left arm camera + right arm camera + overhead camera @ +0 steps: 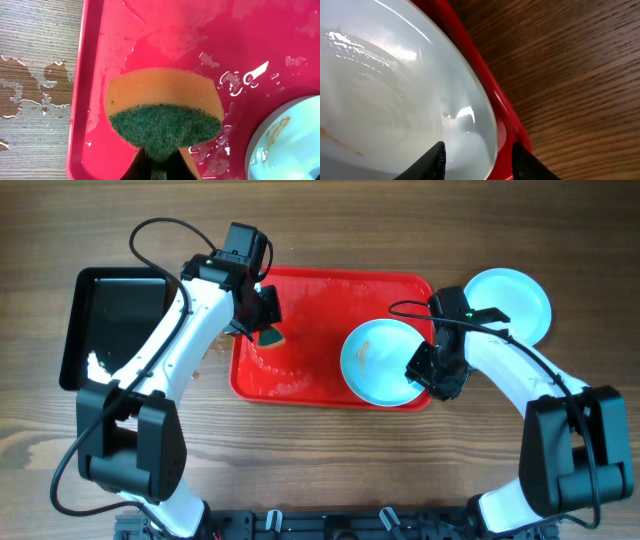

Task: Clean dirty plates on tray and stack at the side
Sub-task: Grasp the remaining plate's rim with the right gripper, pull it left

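The step in hand looks like the scrubbing of one plate; the red tray [320,295] lies mid-worktop, wet all over, and the smeared plate [375,360] sits at its 3 o'clock end, rim close to the tray's edge. A brown smear [277,127] shows on its inner face, so it is not clean yet. A far plate [510,302] rests off the tray on the worktop [320,470], out past the tray's 2 o'clock corner, which I take for the stacking spot; whether more than one plate lies there I cannot tell.

The left pincer [264,318] is clamped tight on a sponge [165,107], yellow with a green scouring face, over the tray's 9 o'clock end, well apart from the smeared plate. The right pincer [477,160] stands half-wide astride that plate's rim at its 4 o'clock side, one finger inside the dish, the other out by the tray's rim; it does not look pinched shut.

Next, by my judgement, the right side must close firmly on the rim to steady the plate; the sponge then has to travel toward 3 o'clock and press onto the smear; wet glaze may slip. A black tray [110,310] sits at 9 o'clock.
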You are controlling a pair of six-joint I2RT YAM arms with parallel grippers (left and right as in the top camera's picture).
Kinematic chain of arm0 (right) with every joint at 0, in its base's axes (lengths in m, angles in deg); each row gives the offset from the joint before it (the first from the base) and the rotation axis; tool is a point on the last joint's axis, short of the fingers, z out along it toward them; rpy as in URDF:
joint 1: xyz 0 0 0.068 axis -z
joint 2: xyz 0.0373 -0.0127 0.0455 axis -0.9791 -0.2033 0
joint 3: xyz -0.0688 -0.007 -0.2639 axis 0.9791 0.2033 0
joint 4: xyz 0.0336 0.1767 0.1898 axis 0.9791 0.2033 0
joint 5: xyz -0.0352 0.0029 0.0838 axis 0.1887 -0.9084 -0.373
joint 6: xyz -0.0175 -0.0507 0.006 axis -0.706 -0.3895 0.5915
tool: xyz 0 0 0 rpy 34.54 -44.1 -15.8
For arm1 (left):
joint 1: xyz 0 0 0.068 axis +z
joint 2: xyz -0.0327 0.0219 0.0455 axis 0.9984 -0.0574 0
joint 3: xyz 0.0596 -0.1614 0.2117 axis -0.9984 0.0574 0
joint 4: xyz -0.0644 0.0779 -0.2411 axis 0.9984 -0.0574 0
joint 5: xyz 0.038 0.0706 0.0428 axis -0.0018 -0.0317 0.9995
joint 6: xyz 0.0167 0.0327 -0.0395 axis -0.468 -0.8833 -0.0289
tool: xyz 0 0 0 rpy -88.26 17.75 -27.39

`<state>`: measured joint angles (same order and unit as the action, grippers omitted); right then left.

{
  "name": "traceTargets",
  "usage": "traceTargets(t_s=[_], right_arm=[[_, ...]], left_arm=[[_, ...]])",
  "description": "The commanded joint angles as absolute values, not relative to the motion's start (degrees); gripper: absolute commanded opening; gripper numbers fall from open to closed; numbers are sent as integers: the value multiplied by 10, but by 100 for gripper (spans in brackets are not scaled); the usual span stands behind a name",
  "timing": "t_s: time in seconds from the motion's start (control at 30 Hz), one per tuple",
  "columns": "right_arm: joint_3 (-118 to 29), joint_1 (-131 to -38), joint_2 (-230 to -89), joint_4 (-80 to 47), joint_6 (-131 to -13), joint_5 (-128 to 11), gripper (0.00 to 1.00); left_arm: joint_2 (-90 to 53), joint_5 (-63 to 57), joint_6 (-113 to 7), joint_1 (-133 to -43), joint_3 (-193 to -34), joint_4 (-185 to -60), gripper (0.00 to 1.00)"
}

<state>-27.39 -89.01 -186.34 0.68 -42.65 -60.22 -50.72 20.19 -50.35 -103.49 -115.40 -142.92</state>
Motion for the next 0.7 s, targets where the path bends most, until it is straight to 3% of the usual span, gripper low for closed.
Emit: traceTargets(t_s=[0.0,0.43,0.67], right_arm=[[-269,-894,-1856,2,-422,-612,43],[-267,-894,-1865,-21,-427,-603,30],[-249,-897,-1865,-50,-437,-603,30]], left_arm=[[-506,195,-501,-1034,-1150,-1428,4],[-506,195,-501,-1034,-1150,-1434,4],[-506,195,-500,-1034,-1150,-1434,4]])
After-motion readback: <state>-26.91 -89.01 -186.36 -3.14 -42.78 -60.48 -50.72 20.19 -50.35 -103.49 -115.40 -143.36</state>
